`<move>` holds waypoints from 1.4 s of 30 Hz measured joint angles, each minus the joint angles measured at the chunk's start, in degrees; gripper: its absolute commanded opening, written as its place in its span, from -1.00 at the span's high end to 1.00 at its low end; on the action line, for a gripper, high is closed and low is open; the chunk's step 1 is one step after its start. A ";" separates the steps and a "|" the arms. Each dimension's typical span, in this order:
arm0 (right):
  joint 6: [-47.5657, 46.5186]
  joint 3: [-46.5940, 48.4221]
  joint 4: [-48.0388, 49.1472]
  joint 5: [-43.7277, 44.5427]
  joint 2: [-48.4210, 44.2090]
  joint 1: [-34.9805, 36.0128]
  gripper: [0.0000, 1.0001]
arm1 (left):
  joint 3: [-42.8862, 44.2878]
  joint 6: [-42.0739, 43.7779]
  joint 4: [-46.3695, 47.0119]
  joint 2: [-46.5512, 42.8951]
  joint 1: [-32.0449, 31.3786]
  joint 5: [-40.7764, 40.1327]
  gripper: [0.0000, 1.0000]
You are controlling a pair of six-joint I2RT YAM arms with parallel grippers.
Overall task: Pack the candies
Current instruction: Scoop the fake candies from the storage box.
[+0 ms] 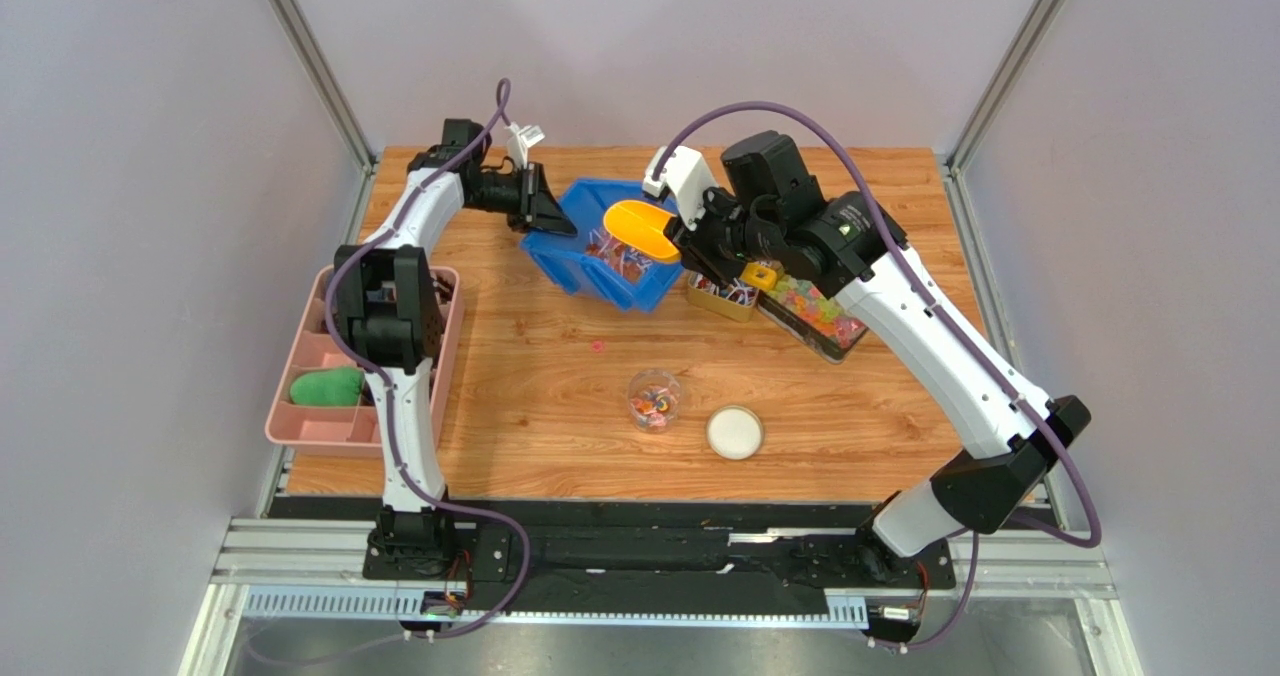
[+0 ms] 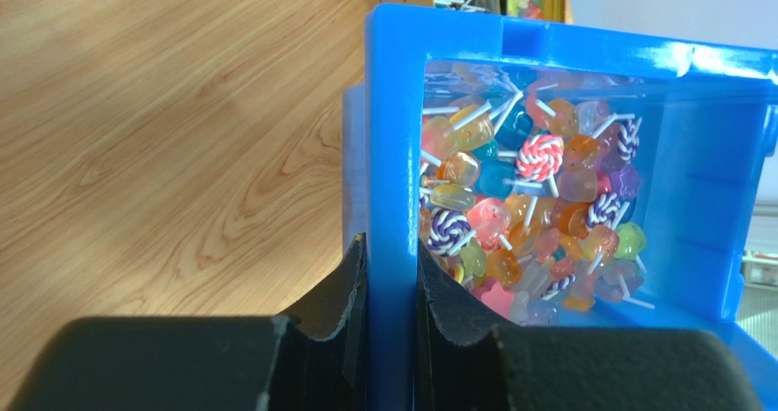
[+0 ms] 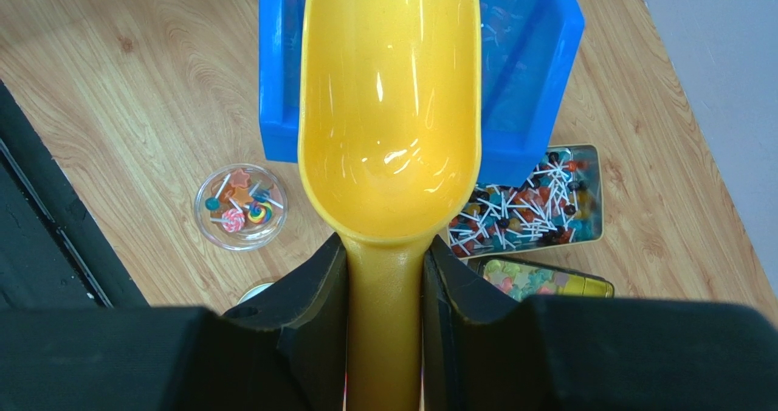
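blue bin (image 2: 393, 110) w/ candies (image 2: 525, 219); few more in clear cup (image 3: 200, 212)

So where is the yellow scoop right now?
Top view: the yellow scoop, held by the right tool, hangs mid-table toward the far edge, over the blue bin.

We see a wooden desk (image 1: 526, 406) with a warm, light-brown grain that runs left to right. Plain pale grey wall panels (image 1: 135, 181) close it in on the left, at the back and on the right. Two slim metal posts (image 1: 308, 46) stand at the desk's far corners, where the panels meet. Along the near edge lies a black base plate (image 1: 676, 549), and beyond it a ribbed aluminium rail (image 1: 676, 604). The light is soft and even, with only faint shadows. In the left wrist view a pale sheen lies across the wood.
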 measured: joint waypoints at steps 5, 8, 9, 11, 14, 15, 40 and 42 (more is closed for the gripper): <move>0.04 0.00 0.35 0.02 0.33 0.00 1.00 | -0.13 -0.31 -0.48 -0.11 -0.35 -2.21 1.00; 0.07 0.00 0.57 0.48 0.96 0.00 1.00 | 0.46 2.21 -2.64 -0.17 -1.11 -8.24 1.00; 0.07 0.00 0.66 0.85 1.18 0.00 1.00 | 0.39 3.30 -3.23 -0.50 -1.55 -11.43 1.00; 0.04 0.00 0.61 1.70 1.73 0.02 1.00 | -0.87 5.46 -2.91 -1.77 -2.51 -16.83 1.00; 0.00 0.15 0.24 3.04 3.13 0.09 1.00 | -5.14 7.37 -1.36 -5.31 -3.56 -22.88 1.00; -0.02 0.33 -0.09 3.43 3.87 0.15 1.00 | -5.77 7.65 -1.31 -6.12 -3.61 -23.63 1.00; -9.68 12.07 -14.91 24.96 25.81 6.78 1.00 | -17.27 8.02 9.99 -18.45 -6.95 -32.59 1.00; -11.13 12.11 -15.63 26.12 26.53 7.17 1.00 | -17.38 8.02 9.97 -18.45 -7.10 -33.20 1.00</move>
